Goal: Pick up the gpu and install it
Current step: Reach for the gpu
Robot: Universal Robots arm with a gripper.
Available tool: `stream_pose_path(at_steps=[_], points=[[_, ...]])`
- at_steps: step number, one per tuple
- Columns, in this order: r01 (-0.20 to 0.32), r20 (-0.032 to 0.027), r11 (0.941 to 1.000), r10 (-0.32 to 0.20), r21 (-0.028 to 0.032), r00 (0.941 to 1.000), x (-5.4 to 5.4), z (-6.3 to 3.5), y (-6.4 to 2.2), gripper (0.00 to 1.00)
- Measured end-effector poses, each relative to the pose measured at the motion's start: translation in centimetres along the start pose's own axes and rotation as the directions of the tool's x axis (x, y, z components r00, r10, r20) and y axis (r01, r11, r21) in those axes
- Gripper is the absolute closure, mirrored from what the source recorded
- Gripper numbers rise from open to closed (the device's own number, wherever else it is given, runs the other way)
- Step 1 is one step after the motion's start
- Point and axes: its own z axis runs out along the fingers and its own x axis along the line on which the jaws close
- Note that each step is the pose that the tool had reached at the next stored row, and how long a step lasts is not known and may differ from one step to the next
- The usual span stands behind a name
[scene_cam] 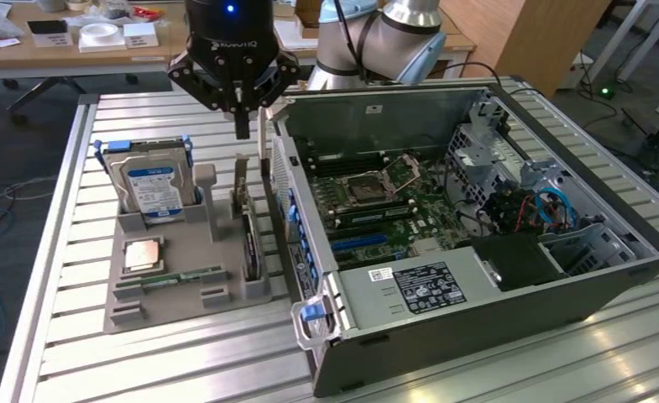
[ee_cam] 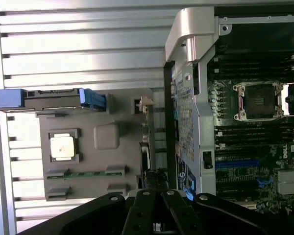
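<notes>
The gpu [scene_cam: 244, 203] stands on its edge in a slot of the grey holder [scene_cam: 172, 290], on the side next to the open computer case [scene_cam: 463, 201]. Its narrow silver bracket rises at the far end. My gripper [scene_cam: 241, 131] hangs well above the gpu, fingers shut together and pointing down, with nothing between them. In the wrist view the gpu [ee_cam: 146, 147] appears edge-on along the holder [ee_cam: 95, 161], and the gripper [ee_cam: 154, 192] is over it.
The holder also carries a silver hard drive with a blue label [scene_cam: 150, 189], a CPU [scene_cam: 142, 253] and a RAM stick [scene_cam: 178, 276]. The case's wall [scene_cam: 290, 193] stands close beside the gpu. The motherboard [scene_cam: 391, 197] lies exposed inside.
</notes>
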Motion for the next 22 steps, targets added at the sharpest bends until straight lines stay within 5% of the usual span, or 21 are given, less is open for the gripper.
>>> stream_pose_path(at_steps=[22], points=[[0.000,0.0001,1.0000,0.000,0.0000,1.0000,-0.04,-0.02,-0.56,0.89]])
